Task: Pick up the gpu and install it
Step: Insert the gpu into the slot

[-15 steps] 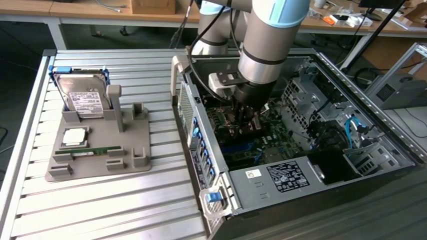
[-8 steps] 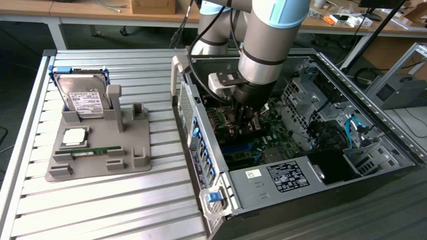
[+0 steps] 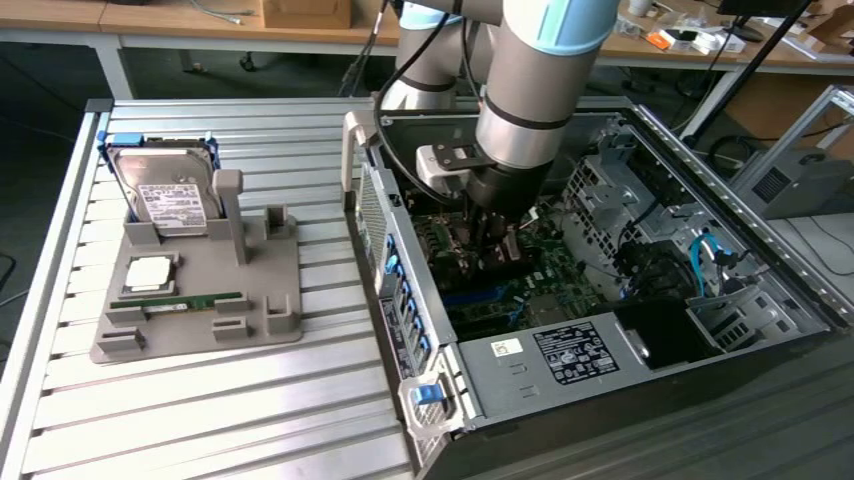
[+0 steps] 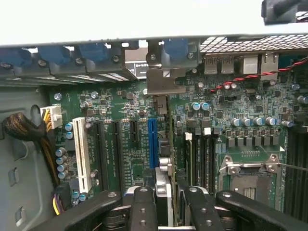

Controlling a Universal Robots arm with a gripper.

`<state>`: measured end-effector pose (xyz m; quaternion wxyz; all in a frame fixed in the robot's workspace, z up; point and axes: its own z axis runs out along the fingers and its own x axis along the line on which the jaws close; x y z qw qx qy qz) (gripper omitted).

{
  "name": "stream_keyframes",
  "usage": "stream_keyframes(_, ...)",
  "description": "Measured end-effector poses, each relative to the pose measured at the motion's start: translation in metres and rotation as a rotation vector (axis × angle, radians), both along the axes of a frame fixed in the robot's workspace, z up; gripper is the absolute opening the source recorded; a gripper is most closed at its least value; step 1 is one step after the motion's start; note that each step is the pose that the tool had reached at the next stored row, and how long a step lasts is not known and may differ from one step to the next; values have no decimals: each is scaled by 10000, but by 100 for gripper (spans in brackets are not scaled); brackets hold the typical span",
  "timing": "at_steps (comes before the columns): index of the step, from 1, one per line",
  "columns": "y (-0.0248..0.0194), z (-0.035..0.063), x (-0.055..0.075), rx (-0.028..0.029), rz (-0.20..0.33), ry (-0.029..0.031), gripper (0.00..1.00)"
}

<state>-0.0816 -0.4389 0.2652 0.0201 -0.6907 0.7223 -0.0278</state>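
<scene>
The arm's black fingers (image 4: 164,202) are clamped on the gpu (image 4: 163,185), a thin dark circuit card with a silvery metal edge, seen edge-on from the wrist view between the two inner finger pads. The card stands upright on its long edge, running away from the fingers toward the rear wall of the case, where its silvery bracket (image 4: 164,82) sits against the row of blue slot clips (image 4: 94,52). Just beside the card, on one side of the fingers, lies a long blue expansion slot (image 4: 152,143) on the green motherboard (image 4: 125,144); whether the card's edge is seated in a slot cannot be told. Farther to that side are two black slots and a white slot (image 4: 82,154). On the other side of the fingers are the memory slots and the open metal processor socket (image 4: 250,173).

In the exterior view the fingers (image 3: 483,243) are down inside the open black and silver computer case (image 3: 747,290), low over the motherboard. Well apart from them, toward the exterior view's left, a grey plastic holder tray (image 3: 267,310) rests on the ribbed metal counter (image 3: 200,420). The tray carries a boxy silver hard drive with a white label (image 3: 167,190) standing in its slot, a square silver processor chip (image 3: 150,272) and a slim green memory stick (image 3: 187,300).
</scene>
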Motion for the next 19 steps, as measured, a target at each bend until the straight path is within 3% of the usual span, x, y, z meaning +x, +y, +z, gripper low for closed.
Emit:
stream_keyframes(2, 0, 1, 0, -317, -7, 1, 27)
stream_keyframes(3, 0, 0, 0, -414, -27, -4, 27)
stream_keyframes(9, 17, 1, 1, -410, -136, -3, 27)
stream_keyframes(13, 60, 0, 3, -387, -144, -3, 27)
stream_keyframes(19, 61, 0, -72, -387, -144, -7, 27)
